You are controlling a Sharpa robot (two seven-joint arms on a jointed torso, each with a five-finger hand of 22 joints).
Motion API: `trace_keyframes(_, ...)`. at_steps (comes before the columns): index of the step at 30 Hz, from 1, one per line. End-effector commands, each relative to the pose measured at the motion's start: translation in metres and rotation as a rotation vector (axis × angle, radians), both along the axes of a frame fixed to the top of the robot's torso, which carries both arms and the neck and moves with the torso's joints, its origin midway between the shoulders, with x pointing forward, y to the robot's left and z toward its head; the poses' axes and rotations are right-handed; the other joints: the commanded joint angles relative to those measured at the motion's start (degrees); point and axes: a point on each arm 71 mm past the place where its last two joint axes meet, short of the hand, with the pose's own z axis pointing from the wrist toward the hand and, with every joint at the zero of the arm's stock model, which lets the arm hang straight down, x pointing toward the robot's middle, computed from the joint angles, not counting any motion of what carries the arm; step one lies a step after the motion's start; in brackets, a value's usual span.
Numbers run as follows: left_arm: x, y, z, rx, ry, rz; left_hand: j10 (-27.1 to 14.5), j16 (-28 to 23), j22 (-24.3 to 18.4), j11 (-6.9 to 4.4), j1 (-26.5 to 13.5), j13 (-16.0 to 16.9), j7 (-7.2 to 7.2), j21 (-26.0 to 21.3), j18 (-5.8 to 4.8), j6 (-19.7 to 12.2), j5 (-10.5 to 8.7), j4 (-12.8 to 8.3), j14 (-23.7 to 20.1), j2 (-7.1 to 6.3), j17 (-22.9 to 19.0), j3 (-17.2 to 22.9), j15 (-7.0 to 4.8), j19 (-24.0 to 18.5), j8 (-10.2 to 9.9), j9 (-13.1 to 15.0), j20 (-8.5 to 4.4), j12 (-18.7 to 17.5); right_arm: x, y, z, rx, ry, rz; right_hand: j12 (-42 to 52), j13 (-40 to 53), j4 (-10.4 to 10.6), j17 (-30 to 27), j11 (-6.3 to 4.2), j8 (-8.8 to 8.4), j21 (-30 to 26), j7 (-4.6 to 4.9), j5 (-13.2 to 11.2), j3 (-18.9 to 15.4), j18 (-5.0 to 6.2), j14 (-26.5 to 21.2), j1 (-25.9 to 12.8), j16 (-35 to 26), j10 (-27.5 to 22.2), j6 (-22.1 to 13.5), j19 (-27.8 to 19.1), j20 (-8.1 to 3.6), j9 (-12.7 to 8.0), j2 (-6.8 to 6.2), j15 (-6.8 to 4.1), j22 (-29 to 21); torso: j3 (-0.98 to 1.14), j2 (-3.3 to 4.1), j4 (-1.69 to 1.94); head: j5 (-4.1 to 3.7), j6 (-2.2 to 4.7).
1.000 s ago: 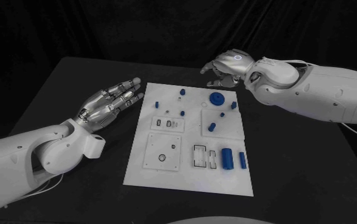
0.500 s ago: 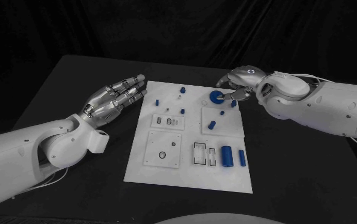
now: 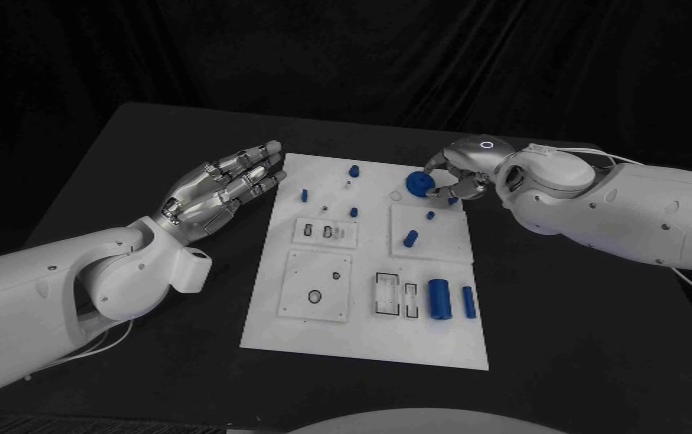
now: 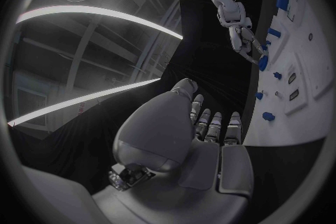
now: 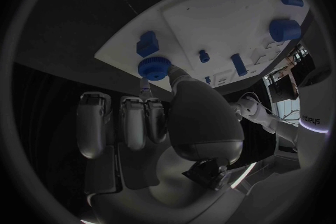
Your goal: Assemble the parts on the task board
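At board's far edge, right hand (image 3: 459, 172) pinching blue gear (image 3: 420, 183), fingertips hiding its rim, left hand (image 3: 219, 190) released

I count one table (image 3: 130, 169) and one board (image 3: 368, 344) on it. My own hands make two: left (image 3: 216, 191) and right (image 3: 459, 167).

The blue parts come to nine, as far as I can tell, since the smallest are hard to make out:
- One gear (image 3: 418, 183), far right.
- One block (image 3: 453, 200).
- Two cylinders, near right: a thick one (image 3: 438, 302) and a thin one (image 3: 469, 301).
- Five pegs (image 3: 353, 170) (image 3: 304, 195) (image 3: 353, 213) (image 3: 430, 216) (image 3: 410, 239).
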Motion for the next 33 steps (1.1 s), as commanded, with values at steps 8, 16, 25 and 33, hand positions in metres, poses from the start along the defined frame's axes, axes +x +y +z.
trace_keyframes(8, -0.0009, 0.0010, 0.0013, -0.010, -0.004, -0.012, -0.13, 0.16, 0.05, 0.34, -0.06, 0.00, 0.30, 0.21, 0.64, -0.12, -0.14, -0.01, -0.04, -0.20, 0.07, 0.44, 0.29, -0.10, 0.18, 0.03, 0.28, 0.12, -0.0008, -0.0012, 0.0020, 0.039, -0.056, -0.005, 0.20, 15.06, -1.19, 15.06, 0.02, -0.54, -0.65, -0.17, 2.77, 1.06, -0.60, 6.01, 2.17, 0.15, 5.99, -2.99, 2.46, 0.23, 0.49, 0.20, 0.21, 10.73, -0.07, -0.07, -0.03, 0.13, -0.11)
trace_keyframes(16, -0.0004, 0.0007, 0.0010, -0.010, -0.003, -0.014, -0.13, 0.16, 0.05, 0.34, -0.06, 0.00, 0.30, 0.21, 0.64, -0.12, -0.14, -0.01, -0.04, -0.20, 0.07, 0.44, 0.29, -0.10, 0.18, 0.03, 0.28, 0.12, -0.0020, 0.0004, 0.0035, 0.054, -0.077, 0.002, 0.20, 15.06, -1.87, 15.06, 0.01, 1.59, -0.58, -0.05, 2.94, 1.36, -0.64, 6.01, 2.89, 0.15, 5.99, -2.59, 2.59, 0.20, 1.69, 0.40, 0.24, 10.89, -0.03, -0.07, 0.04, 0.09, -0.15)
trace_keyframes(25, 0.0004, 0.0009, 0.0004, -0.008, 0.000, -0.016, -0.13, 0.16, 0.05, 0.34, -0.06, 0.00, 0.30, 0.21, 0.64, -0.12, -0.14, -0.01, -0.04, -0.20, 0.07, 0.44, 0.29, -0.10, 0.18, 0.03, 0.28, 0.12, -0.0003, 0.0014, 0.0032, 0.054, -0.080, -0.012, 0.20, 15.06, -2.74, 15.06, 0.11, 8.87, -0.81, 0.10, 1.33, 0.83, -0.60, 6.01, 2.85, 0.15, 5.99, -6.04, 2.59, 0.26, 6.58, 0.53, 0.33, 10.94, -0.03, -0.06, 0.02, -0.05, -0.18)
trace_keyframes(33, 0.0005, -0.0001, 0.0002, -0.009, 0.001, -0.021, -0.18, 0.18, 0.04, 0.38, -0.09, -0.01, 0.33, 0.20, 0.64, -0.14, -0.15, -0.06, -0.04, -0.18, 0.07, 0.66, 0.35, -0.11, 0.20, 0.03, 0.34, 0.15, 0.0043, 0.0014, -0.0038, 0.018, -0.032, -0.046, 0.20, 15.06, -2.45, 15.06, 0.23, 11.03, -1.01, 0.24, -1.03, 0.30, -0.56, 6.01, 2.14, 0.15, 5.99, -8.20, 2.54, 0.33, 7.77, 0.37, 0.40, 10.90, -0.02, -0.05, -0.01, -0.02, -0.30)
